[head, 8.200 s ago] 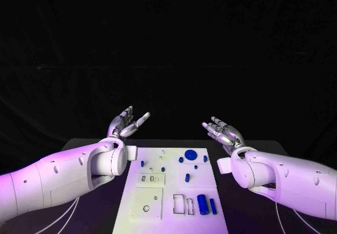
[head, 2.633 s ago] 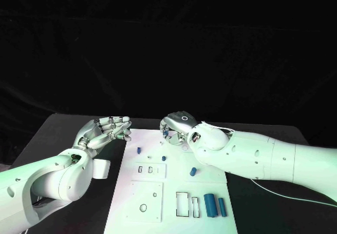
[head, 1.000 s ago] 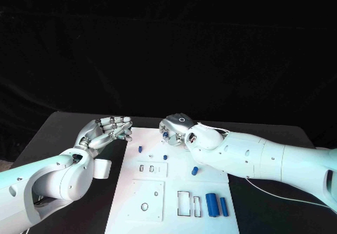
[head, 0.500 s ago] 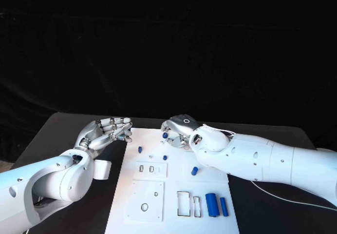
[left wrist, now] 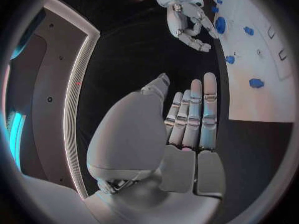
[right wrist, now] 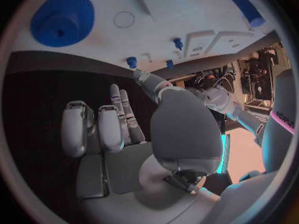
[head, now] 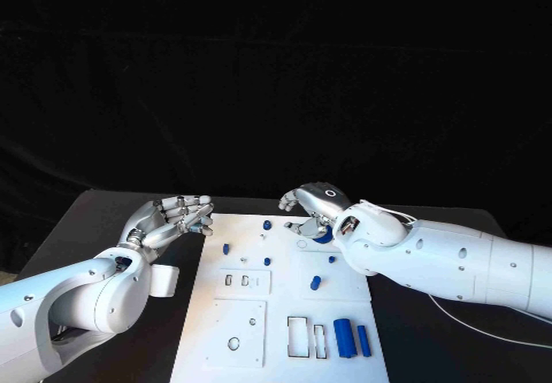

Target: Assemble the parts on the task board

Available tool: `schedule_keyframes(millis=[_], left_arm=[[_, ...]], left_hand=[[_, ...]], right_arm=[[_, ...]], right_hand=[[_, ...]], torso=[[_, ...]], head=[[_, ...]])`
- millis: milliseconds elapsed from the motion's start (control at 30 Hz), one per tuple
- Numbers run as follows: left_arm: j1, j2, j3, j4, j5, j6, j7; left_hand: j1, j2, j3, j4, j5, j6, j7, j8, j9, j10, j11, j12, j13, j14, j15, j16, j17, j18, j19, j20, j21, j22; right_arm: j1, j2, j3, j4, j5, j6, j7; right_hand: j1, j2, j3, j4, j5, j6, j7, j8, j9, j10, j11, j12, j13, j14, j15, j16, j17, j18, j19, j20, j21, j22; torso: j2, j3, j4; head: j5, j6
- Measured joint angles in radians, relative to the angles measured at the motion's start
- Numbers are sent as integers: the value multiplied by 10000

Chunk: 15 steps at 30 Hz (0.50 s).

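The white task board lies in the middle of the table. A blue gear lies flat near its far edge. My right hand hovers just above and beyond the gear, fingers loosely bent, holding nothing. Small blue pegs are scattered over the board's far half. Two long blue pieces lie at the near right beside rectangular slots. My left hand floats off the board's far left corner, fingers straight and side by side, empty.
Black table surrounds the board on both sides. The near left of the board carries a raised white plate with a round hole. My right forearm stretches over the table to the right of the board.
My right hand has drifted rightward, and the blue gear beneath it has come into sight on the board. The left hand keeps its pose.
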Motion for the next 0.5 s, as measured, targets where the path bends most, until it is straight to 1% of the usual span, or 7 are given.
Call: schedule_keyframes(millis=[33, 133, 200, 300, 367, 433, 500], left_arm=[[0, -10, -1, -6, 0, 1, -5], [1, -27, -1, -25, 0, 6, -16], [1, -35, -1, -29, 0, 8, -21], [1, -48, -1, -30, 0, 16, -28], [1, -49, -1, -31, 0, 21, -31], [1, -49, -1, -31, 0, 28, -35], [2, -49, -1, -32, 0, 35, -39]], left_hand=[[0, 0, 0, 0, 0, 0, 0, 0, 0, 0, 0, 0, 0, 0, 0, 0, 0, 0, 0, 0, 0, 0], [0, 0, 0, 0, 0, 0, 0, 0, 0, 0, 0, 0, 0, 0, 0, 0, 0, 0, 0, 0, 0, -1], [0, 0, 0, 0, 0, 0, 0, 0, 0, 0, 0, 0, 0, 0, 0, 0, -1, 0, 0, 0, 0, 0], [0, 0, 27, -27, 0, 0, 0, 0, 1, 0, 0, 0, 0, 0, 0, 40, -1, -1, -38, -38, 0, 12], [0, 0, 27, -27, 0, 0, 0, 0, 1, 0, 0, 0, 0, 0, 0, 40, -1, -2, -37, -37, 0, 12], [0, 0, 27, -27, 0, 0, 0, 0, 1, 0, 0, 0, 1, 0, 0, 39, -1, -1, -37, -37, 0, 12], [0, 0, 27, -27, 0, 0, 0, 0, 1, 1, 0, 0, 1, 1, 0, 40, -2, -1, -37, -37, 0, 12]], right_arm=[[18, -165, 20, 94, 192, 0, 36], [85, -722, 64, 414, 903, 54, 136], [119, -953, 80, 499, 1248, 123, 163], [167, -1376, 98, 649, 1851, 384, 180], [180, -1572, 100, 680, 2138, 592, 172], [184, -1728, 102, 700, 2402, 863, 127], [185, -1798, 101, 704, 2564, 1096, 71]], right_hand=[[28, 28, 45, 37, 63, 47, -15, -25, 9, 367, -44, 167, 71, 2, -2, 101, 178, 0, 131, -29, 135, 102], [130, -36, 236, 43, 189, 142, -109, -116, 24, 1641, -312, 737, 366, 14, -207, 381, 669, 0, 531, -163, 533, 170], [147, -54, 240, 40, 277, 108, -162, -117, 27, 2047, -399, 972, 511, 4, -248, 457, 832, -1, 619, -251, 651, 170], [62, -231, 11, 62, 609, 27, -373, -114, 103, 2960, -650, 1771, 1088, 17, -487, 614, 1131, -2, 763, -397, 884, 170], [102, -324, -411, 150, 809, -150, -501, 30, 303, 2803, -748, 3194, 2593, 18, -558, 755, 1376, -168, 773, -554, 1032, 170], [101, -324, -609, 220, 811, -279, -492, 126, 416, 2775, -750, 4798, 4217, 18, -558, 864, 1597, -168, 773, -554, 1110, 169], [189, -237, -901, 365, 811, -494, -534, 365, 624, 2737, -679, 8042, 7629, 24, -544, 1143, 2074, -167, 773, -554, 1283, 169]], torso=[[-8, 6, -17], [-30, 24, -58], [-37, 32, -74], [-57, 43, -109], [-65, 57, -129], [-69, 74, -152], [-70, 92, -170]], head=[[-12, 1], [-60, 0], [-85, -4], [-130, -35], [-145, -47], [-146, -56], [-136, -62]])
